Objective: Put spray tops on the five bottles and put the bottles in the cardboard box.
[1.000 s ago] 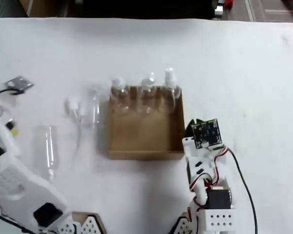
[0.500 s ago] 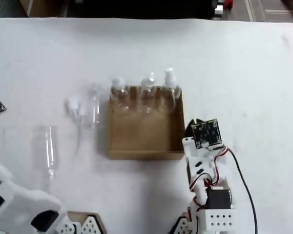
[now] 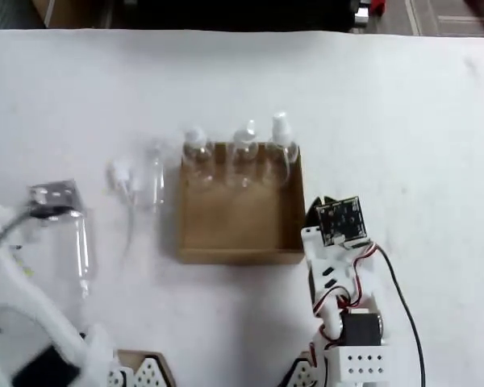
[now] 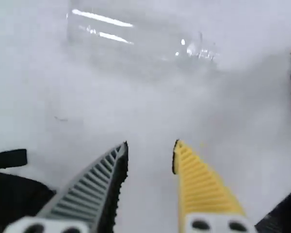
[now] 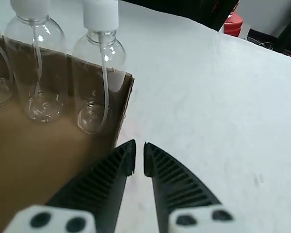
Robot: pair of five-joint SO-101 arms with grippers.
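The cardboard box (image 3: 242, 242) sits mid-table; three clear bottles with white spray tops (image 3: 244, 157) stand along its far wall. A topless clear bottle (image 3: 80, 242) lies on the cloth to the left of the box. A loose spray top (image 3: 121, 173) with its tube lies beside another clear bottle (image 3: 155, 177). My left gripper (image 4: 150, 148) hovers open just short of the lying bottle (image 4: 136, 39), nothing between its fingers. My right gripper (image 5: 138, 148) is shut and empty at the middle of the box's right side, beside the capped bottles (image 5: 99, 68).
The left arm (image 3: 32, 242) curves in from the front left and the right arm's base (image 3: 351, 347) stands at the front edge. A small cardboard piece (image 3: 149, 363) lies between them. White cloth spreads wide to the right of the box.
The left arm has swung out to the left and come back in, its wrist now over the lying bottle's far end. The right arm and the bottles have not moved.
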